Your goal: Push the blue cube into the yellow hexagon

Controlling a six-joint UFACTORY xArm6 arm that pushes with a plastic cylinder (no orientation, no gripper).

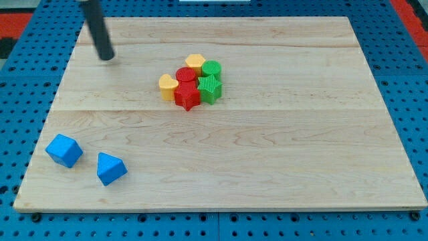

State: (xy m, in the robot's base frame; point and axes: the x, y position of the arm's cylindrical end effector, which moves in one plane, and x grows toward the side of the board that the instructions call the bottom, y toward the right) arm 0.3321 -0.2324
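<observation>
The blue cube [64, 150] lies near the board's bottom left corner. A second blue block [111, 168], wedge-like, lies just to its right. The yellow hexagon [195, 63] sits at the top of a tight cluster near the board's middle. In that cluster are also a yellow block [168, 86], a red round block [186, 75], a red star [188, 96], a green round block [211, 69] and a green ribbed block [210, 88]. My tip [106, 57] stands at the top left, far above the blue cube and left of the cluster, touching no block.
The wooden board [301, 134] rests on a blue pegboard table [411, 80]. The board's left edge runs close to the blue cube.
</observation>
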